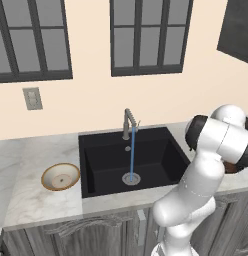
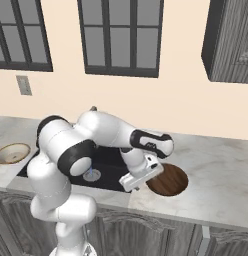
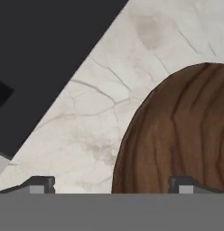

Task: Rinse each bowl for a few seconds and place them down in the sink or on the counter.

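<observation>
Gripper (image 3: 111,184): jaws spread wide, holding nothing. In the hand view one fingertip (image 3: 185,184) stands over the brown bowl's wood-grained surface and the other (image 3: 39,184) over bare counter, so the bowl's near rim falls between the two tips. Whether the tips touch the bowl or the counter cannot be told.

Brown bowl (image 3: 177,135): it rests on the counter (image 3: 100,117) to the right of the sink, just beside the basin's right edge. In the right base view the hand (image 2: 141,172) hangs low at the left rim of this bowl (image 2: 171,181), over the strip of marble between bowl and basin. In the left base view the arm hides most of it; a sliver of brown (image 1: 230,168) shows behind the elbow.

Sink (image 1: 146,160): black basin, set in the counter ahead of the arm. A thin blue stream of water (image 1: 131,157) runs from the tap (image 1: 128,122) down to the round drain (image 1: 131,178). No bowl lies in the basin.

Tan bowl (image 1: 60,176): upright on the counter to the left of the sink, just beside its left edge, well apart from the gripper. Cream inside, faint marks at its centre.
</observation>
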{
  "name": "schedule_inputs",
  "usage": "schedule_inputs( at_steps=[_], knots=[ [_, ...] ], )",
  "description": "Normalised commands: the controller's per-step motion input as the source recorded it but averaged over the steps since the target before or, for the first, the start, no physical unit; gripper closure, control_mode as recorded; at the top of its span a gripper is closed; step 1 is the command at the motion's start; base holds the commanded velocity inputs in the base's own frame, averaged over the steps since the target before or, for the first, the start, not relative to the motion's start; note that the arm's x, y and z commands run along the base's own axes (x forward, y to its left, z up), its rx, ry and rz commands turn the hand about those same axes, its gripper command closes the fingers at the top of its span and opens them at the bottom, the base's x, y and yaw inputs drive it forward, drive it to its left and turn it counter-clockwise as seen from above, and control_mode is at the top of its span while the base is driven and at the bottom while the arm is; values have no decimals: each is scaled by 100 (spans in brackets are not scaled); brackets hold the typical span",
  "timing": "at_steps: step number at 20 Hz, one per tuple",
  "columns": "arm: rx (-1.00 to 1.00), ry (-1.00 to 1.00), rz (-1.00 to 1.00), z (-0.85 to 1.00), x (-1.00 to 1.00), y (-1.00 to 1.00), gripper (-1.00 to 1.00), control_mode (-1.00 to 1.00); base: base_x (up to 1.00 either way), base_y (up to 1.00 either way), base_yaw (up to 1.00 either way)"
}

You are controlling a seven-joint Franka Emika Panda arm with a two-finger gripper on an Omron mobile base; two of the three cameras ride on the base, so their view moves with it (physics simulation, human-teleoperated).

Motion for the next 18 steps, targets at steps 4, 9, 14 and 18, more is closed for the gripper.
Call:
schedule_inputs(
  at_steps=[4,9,14,18],
  knots=[
    [6,41,-20,-31,14,0,-100,-100,0,0,0],
    [4,26,-7,-5,62,0,-100,-100,0,0,0],
    [8,19,-1,0,66,-5,-100,-100,0,0,0],
    [8,14,0,6,58,-5,-100,-100,0,0,0]
  ],
)
